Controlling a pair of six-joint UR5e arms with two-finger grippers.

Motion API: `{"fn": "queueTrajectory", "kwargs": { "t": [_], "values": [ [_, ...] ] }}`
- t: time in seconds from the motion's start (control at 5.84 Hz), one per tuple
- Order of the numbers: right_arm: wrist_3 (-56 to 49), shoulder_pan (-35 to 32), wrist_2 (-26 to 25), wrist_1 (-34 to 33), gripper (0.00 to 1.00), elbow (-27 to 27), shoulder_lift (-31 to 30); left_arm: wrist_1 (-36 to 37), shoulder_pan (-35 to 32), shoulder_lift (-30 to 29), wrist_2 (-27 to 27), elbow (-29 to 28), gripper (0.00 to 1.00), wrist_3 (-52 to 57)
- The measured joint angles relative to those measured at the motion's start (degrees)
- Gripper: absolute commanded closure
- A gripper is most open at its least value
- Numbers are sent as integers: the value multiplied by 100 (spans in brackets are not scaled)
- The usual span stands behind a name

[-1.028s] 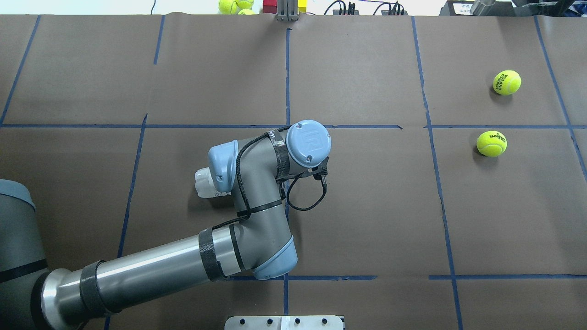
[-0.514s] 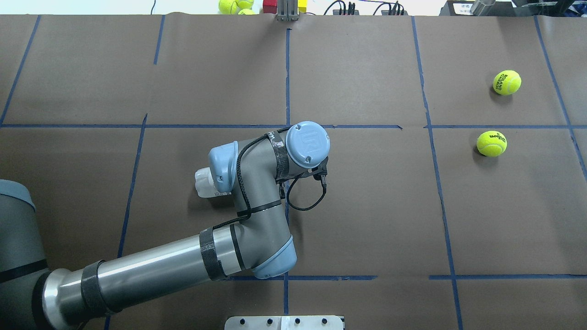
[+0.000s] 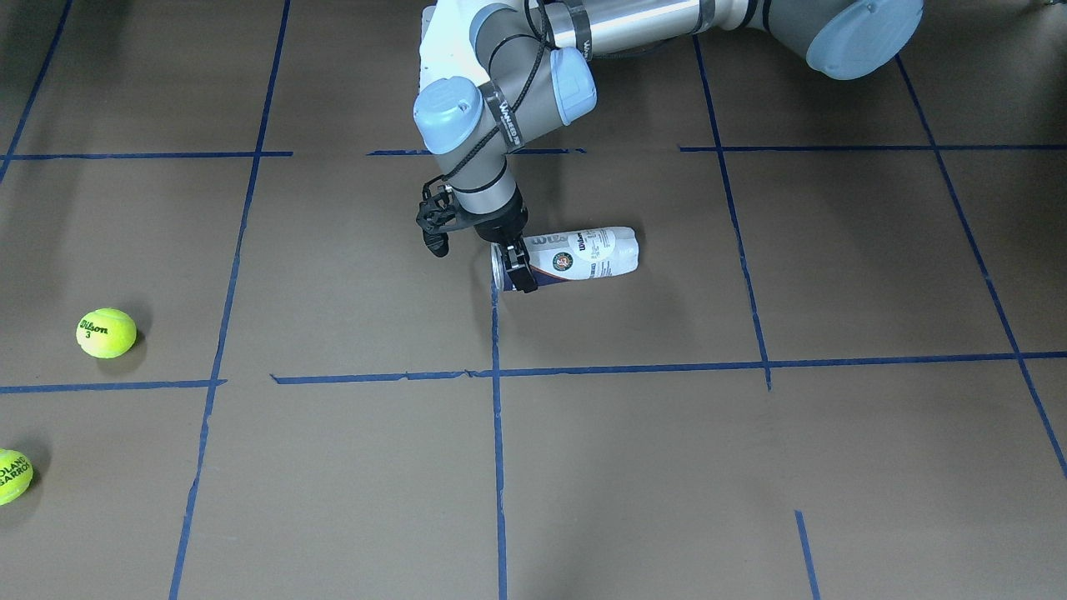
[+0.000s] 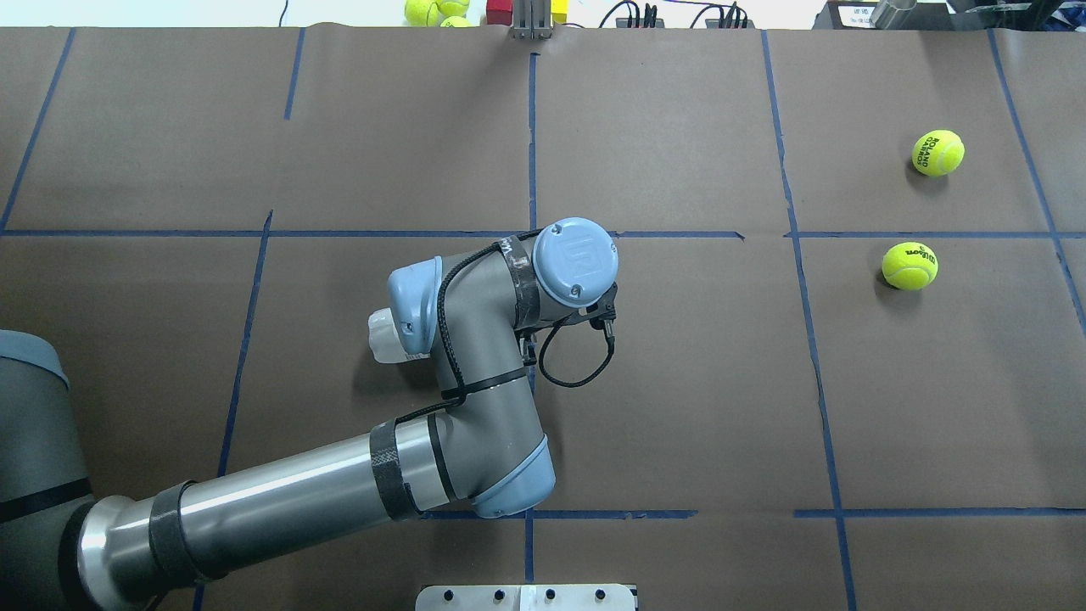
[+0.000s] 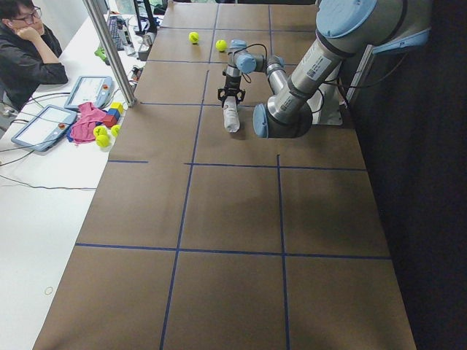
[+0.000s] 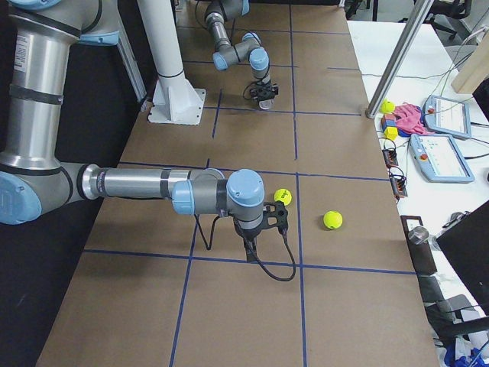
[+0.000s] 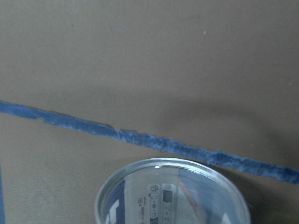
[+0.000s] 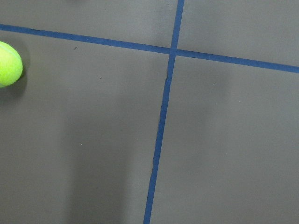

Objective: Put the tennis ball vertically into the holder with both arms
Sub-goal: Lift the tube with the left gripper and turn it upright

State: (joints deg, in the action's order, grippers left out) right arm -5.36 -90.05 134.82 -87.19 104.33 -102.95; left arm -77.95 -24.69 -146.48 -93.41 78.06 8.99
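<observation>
The holder (image 3: 583, 252) lies sideways mid-frame on the worktop (image 3: 333, 467). The left tool (image 3: 517, 267) pinches its open end. It looks light, thin and slippery: squeeze softly. The right tool (image 6: 250, 246) is empty; whether it is open, I cannot tell.

1. Our left arm (image 3: 633, 23) comes in with the elbow folded back, and our left wrist (image 3: 488, 187) is turned straight down.
2. Our left gripper (image 3: 517, 268) points downward and clasps the lying holder (image 3: 583, 252) just behind its open mouth. One black finger (image 3: 523, 271) crosses the tube's near side.
3. Our right arm (image 6: 137, 183) holds its forearm level and low, and our right wrist (image 6: 244, 195) is bent downward.
4. Our right gripper (image 6: 252, 243) hangs low, pointing down. We cannot tell whether its jaws are parted or closed.
</observation>
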Motion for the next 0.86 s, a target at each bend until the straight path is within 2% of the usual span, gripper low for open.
{"fn": "queueTrajectory", "kwargs": {
  "t": [0.34, 0.51, 0.86],
  "values": [
    [-4, -3, 0, 0, 0, 0, -1, -13, -168, -29, -101, 909, 35, -235],
    [-4, -3, 0, 0, 0, -2, -2, -181, -335, -32, -360, 1325, 35, -462],
    [-8, -3, 0, 0, 0, -6, -2, -1065, -702, 7, -1056, 1726, 35, -895]
  ]
}}
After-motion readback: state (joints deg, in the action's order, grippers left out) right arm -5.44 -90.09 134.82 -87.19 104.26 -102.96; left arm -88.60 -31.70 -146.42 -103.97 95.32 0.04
